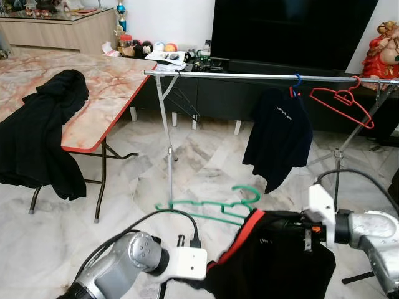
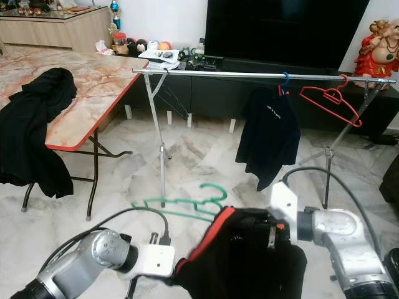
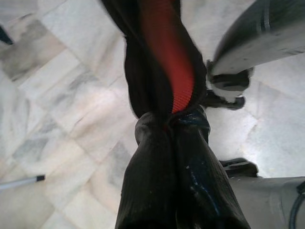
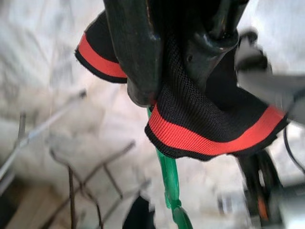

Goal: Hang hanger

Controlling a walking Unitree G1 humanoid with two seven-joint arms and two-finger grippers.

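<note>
Both tools, left [image 1: 209, 274] and right [image 1: 299, 240], clamp the black shirt [image 1: 274, 261], so the half-inserted green hanger [image 1: 215, 208] could slip out.

Green hanger [image 1: 212, 208]: smooth glossy plastic, poking out of a black knit cloth garment [image 1: 274, 261] with red ribbed trim, matt. Rail [image 1: 268, 76]: shiny bare metal tube; on it a red plastic hanger [image 1: 343, 103] and a matt black cloth shirt [image 1: 278, 137]. Floor [image 1: 206, 162] under the rail: polished marble-look tile. Table [image 1: 93, 81] left of the rail: glossy marble-pattern top, red edge.
</note>
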